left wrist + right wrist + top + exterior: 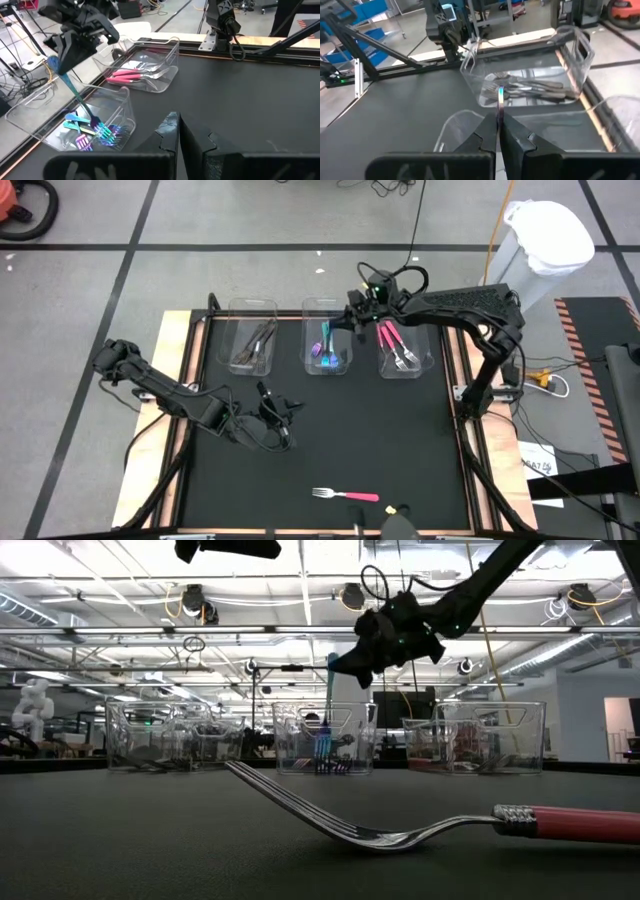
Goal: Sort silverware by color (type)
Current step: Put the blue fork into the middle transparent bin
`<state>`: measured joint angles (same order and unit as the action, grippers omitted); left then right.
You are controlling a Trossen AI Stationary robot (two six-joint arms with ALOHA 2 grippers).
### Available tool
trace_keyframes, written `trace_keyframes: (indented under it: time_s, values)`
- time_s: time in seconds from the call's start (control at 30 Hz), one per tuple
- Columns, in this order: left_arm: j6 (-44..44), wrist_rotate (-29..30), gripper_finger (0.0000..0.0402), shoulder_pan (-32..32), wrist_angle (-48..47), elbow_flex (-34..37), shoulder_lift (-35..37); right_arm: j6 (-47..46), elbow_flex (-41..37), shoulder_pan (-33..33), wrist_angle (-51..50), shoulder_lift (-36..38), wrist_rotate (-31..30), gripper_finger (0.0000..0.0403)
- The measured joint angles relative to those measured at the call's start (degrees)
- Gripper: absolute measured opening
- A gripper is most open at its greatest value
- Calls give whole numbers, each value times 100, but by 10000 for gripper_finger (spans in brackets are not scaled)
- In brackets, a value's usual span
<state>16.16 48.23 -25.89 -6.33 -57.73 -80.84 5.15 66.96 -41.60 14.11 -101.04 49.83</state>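
Here the right gripper (345, 320) pinches a teal-handled fork (75, 95) by its handle, tines down inside the middle bin (327, 366) right beneath the jaws. Pink forks (392, 345) lie one bin over, dark forks (255, 345) opposite. Well away, the left gripper (292, 408) rests closed and empty; a pink-handled fork (345, 495) lies beyond it.

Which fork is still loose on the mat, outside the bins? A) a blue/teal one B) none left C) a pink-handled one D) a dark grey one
C: a pink-handled fork lies alone on the mat near the front edge, while the right gripper holds a teal fork over the middle bin.
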Motion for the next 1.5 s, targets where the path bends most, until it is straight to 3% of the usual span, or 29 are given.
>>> trace_keyframes:
  time_s: [0.4, 0.6, 0.9, 1.13, 1.5]
  values:
    - [-15, 0, 19, 0, -13, 0, 0, -15, 0, -2, 82, -292, -42, 21]
    - [-41, 0, 19, 0, -22, 0, 0, 0, -7, 4, 48, -294, -293, 68]
    - [-39, 0, 19, 0, -22, 0, 0, 2, -7, 38, 76, -294, -1254, 160]
    - [-44, 0, 19, 2, -22, 0, 0, 46, -7, 168, 227, -294, -1414, 234]
    - [-56, 0, 19, 2, -22, 0, 0, 331, -9, 400, 326, -64, -2137, 272]
